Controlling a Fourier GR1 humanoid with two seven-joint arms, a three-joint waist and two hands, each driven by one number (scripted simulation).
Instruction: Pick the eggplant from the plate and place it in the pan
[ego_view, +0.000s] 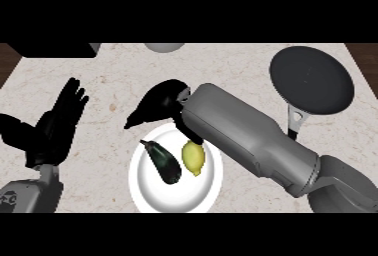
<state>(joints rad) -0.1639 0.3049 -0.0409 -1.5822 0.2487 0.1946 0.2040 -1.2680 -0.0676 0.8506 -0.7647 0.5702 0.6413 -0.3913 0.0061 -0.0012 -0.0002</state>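
A dark purple eggplant (162, 161) lies on the left half of a white plate (176, 195) near the front of the counter. A yellow lemon (194, 158) lies beside it on the plate. My right hand (156, 106) hovers over the plate's far edge, fingers straight and pointing left, holding nothing. Its grey forearm crosses above the plate's upper right rim. The dark round pan (311, 79) sits at the far right, its handle pointing toward me. My left hand (53, 127) rests open at the left, fingers up.
A black object (55, 49) sits at the far left corner of the counter. A grey round thing (164, 47) shows at the far edge, cut off by the view. Dark wood borders the marble top on both sides.
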